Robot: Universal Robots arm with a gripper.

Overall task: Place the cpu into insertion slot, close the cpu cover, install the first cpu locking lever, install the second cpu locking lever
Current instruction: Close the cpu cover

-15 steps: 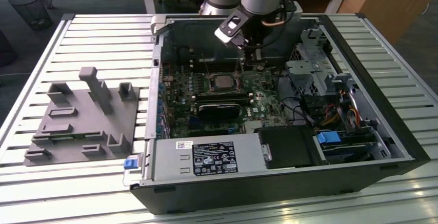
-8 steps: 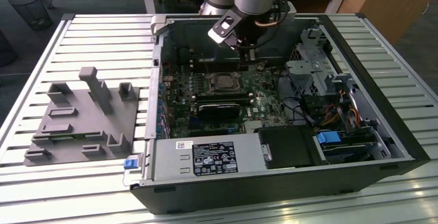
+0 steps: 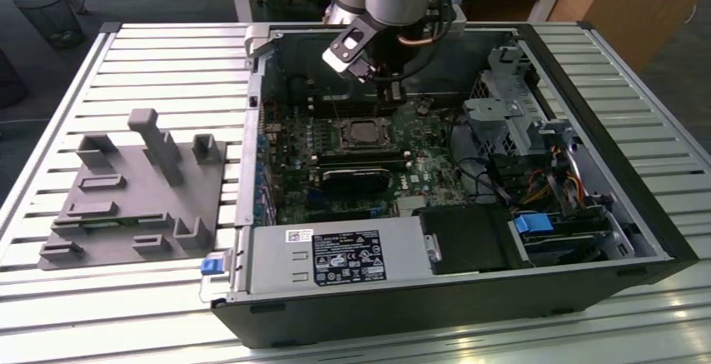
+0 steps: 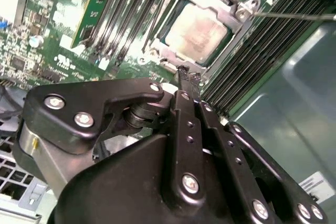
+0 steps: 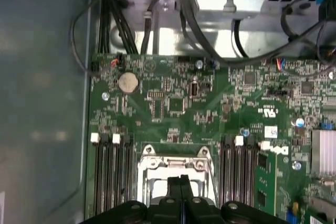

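Second wrist view, claw (image 4: pixel 185 76) with fingers pressed together, nothing between them, tips just beside the cpu cover (image 4: pixel 167 56), cover flat over the cpu (image 4: pixel 197 30), memory slots (image 4: pixel 123 19) on both sides.

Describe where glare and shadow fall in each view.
Exterior view: glare streaks the slatted table, while inside the case it is dim. Second wrist view: the cpu shines pale on top and the black hand looks dark. First wrist view: a bright reflection on the metal panel.
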